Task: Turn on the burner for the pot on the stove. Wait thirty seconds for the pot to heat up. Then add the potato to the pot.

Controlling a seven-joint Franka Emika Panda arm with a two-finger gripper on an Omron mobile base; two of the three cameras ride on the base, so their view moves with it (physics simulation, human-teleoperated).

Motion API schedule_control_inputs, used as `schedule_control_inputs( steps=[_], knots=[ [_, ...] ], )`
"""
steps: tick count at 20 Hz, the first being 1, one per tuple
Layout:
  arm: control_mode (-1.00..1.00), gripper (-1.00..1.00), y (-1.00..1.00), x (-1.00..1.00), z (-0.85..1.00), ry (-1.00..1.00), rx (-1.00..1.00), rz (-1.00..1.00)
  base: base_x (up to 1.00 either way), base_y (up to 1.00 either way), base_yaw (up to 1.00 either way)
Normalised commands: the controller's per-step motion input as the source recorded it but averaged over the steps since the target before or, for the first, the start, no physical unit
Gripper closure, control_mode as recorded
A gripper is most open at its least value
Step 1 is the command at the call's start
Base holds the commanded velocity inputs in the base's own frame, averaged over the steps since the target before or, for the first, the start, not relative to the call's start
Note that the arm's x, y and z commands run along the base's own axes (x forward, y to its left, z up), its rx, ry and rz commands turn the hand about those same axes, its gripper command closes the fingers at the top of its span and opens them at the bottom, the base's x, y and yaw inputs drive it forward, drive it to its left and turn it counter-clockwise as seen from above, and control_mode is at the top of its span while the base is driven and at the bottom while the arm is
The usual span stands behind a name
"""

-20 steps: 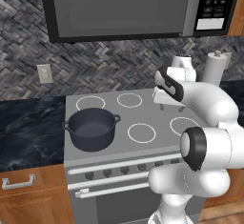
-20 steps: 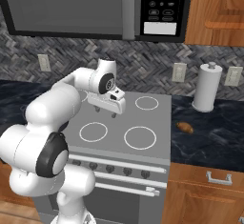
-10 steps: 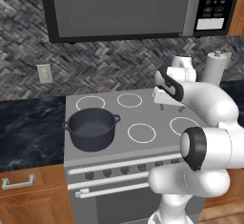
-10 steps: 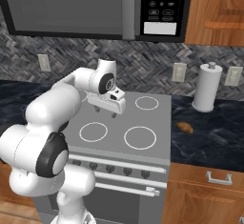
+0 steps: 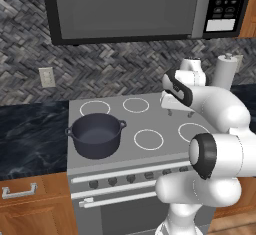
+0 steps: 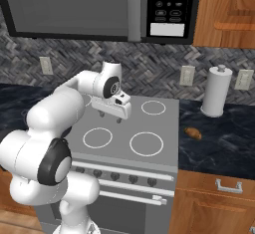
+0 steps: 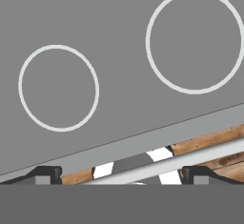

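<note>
The dark grey pot [image 5: 96,135] sits on the front left ring of the stove [image 5: 120,124], with nothing in it. My gripper [image 5: 179,112] hovers open and empty above the back right part of the stove top [image 6: 167,128], well right of the pot. From the right base view my gripper [image 6: 110,117] points down over the bare grey top, and my arm hides the pot there. The potato [image 6: 192,133] lies on the dark counter right of the stove. In the hand view the fingertips [image 7: 47,174] stand wide apart over two white rings and the stove's front edge [image 7: 143,139].
A row of dark knobs [image 5: 131,179] and a bar handle [image 5: 125,195] run along the stove's front. A white paper towel roll [image 6: 216,91] stands at the back right of the counter. A microwave [image 5: 135,6] hangs above the stove. Wooden cabinets [image 6: 219,203] sit below the counter.
</note>
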Motion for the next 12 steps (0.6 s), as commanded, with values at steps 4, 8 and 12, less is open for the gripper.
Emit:
schedule_control_inputs(
  steps=[4,8,12],
  knots=[
    [-1.00,-1.00,0.00,0.00,0.00,0.00,0.00,0.00,0.00,0.00,0.00],
    [-1.00,-1.00,0.00,0.00,0.00,0.00,0.00,0.00,0.00,0.00,0.00],
    [-1.00,-1.00,0.00,0.00,0.00,0.00,0.00,0.00,0.00,0.00,0.00]
  ],
)
